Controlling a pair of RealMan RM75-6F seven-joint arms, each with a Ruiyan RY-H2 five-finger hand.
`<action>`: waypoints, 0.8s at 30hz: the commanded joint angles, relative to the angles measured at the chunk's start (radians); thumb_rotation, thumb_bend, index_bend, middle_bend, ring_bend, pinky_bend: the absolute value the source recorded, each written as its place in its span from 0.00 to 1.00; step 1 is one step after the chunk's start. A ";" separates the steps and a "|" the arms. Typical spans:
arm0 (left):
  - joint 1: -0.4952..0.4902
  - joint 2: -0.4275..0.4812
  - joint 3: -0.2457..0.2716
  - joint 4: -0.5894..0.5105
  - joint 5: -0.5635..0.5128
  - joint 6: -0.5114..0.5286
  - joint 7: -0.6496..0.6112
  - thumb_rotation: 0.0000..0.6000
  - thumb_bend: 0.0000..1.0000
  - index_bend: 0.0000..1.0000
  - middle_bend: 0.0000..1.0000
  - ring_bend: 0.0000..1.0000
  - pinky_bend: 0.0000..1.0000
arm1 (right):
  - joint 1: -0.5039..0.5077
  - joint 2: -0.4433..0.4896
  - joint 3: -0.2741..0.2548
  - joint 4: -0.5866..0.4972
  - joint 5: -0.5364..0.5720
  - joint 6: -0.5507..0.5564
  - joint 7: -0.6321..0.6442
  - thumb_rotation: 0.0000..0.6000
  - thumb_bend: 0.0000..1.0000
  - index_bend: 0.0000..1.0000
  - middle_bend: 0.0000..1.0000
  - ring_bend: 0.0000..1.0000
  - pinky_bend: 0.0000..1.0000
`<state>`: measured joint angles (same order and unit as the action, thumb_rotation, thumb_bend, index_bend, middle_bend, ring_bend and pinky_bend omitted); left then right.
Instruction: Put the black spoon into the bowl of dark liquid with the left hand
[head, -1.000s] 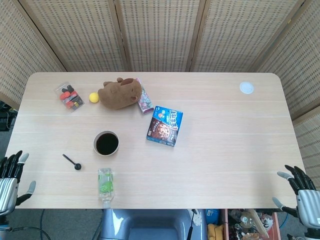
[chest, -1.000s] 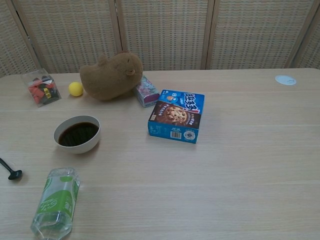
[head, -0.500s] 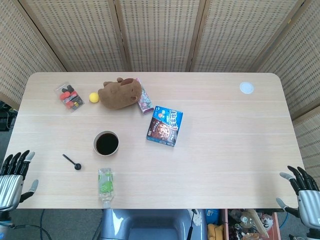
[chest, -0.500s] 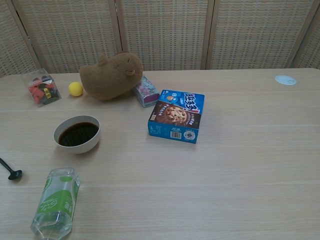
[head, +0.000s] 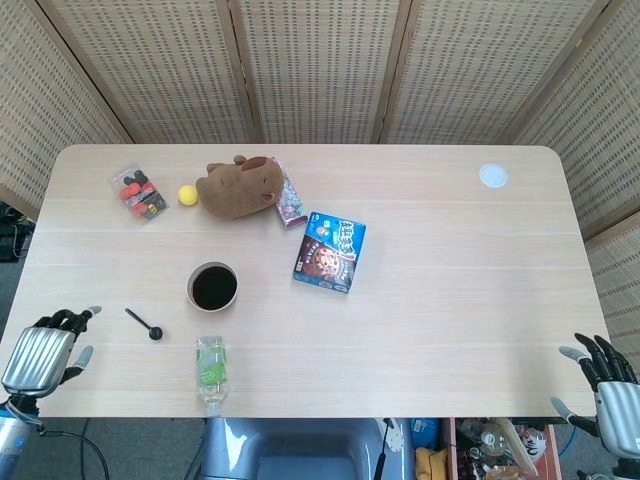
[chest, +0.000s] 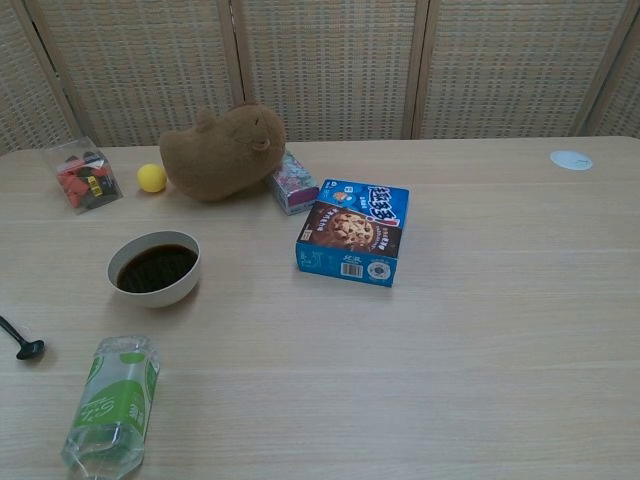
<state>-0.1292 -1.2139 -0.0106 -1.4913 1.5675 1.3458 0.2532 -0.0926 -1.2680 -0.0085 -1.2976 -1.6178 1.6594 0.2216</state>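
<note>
A small black spoon (head: 144, 323) lies flat on the table, left of and a little nearer than the white bowl of dark liquid (head: 212, 286). The chest view shows the same spoon (chest: 20, 340) at its left edge and the bowl (chest: 154, 267) beside it. My left hand (head: 48, 348) hovers over the table's near-left corner, well left of the spoon, fingers apart and holding nothing. My right hand (head: 606, 384) hangs off the near-right corner, fingers spread and empty. Neither hand appears in the chest view.
A clear bottle with a green label (head: 210, 372) lies just nearer than the bowl. A blue cookie box (head: 330, 251) sits mid-table. Further back are a brown plush toy (head: 238, 186), a yellow ball (head: 187, 195), a small patterned box (head: 289, 199), a clear packet (head: 138, 193) and a white disc (head: 492, 176).
My left hand has sunk a little and moved right over the near-left corner, closer to the spoon. The right hand has drifted slightly lower. The objects are unmoved.
</note>
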 joint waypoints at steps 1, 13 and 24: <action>-0.045 -0.008 -0.016 0.030 -0.020 -0.058 0.029 1.00 0.37 0.32 0.64 0.45 0.55 | -0.001 0.001 -0.001 -0.001 0.001 0.000 0.003 1.00 0.30 0.29 0.23 0.11 0.21; -0.152 -0.036 -0.029 0.111 -0.085 -0.239 0.055 1.00 0.39 0.39 0.76 0.56 0.62 | -0.003 0.001 -0.002 0.002 0.007 -0.004 0.016 1.00 0.30 0.29 0.23 0.11 0.21; -0.211 -0.106 -0.040 0.233 -0.141 -0.328 0.038 1.00 0.24 0.43 0.77 0.57 0.63 | -0.007 0.000 -0.003 0.012 0.014 -0.006 0.036 1.00 0.30 0.29 0.23 0.11 0.21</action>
<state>-0.3302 -1.3061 -0.0480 -1.2772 1.4372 1.0322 0.2959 -0.0999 -1.2679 -0.0115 -1.2862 -1.6044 1.6543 0.2560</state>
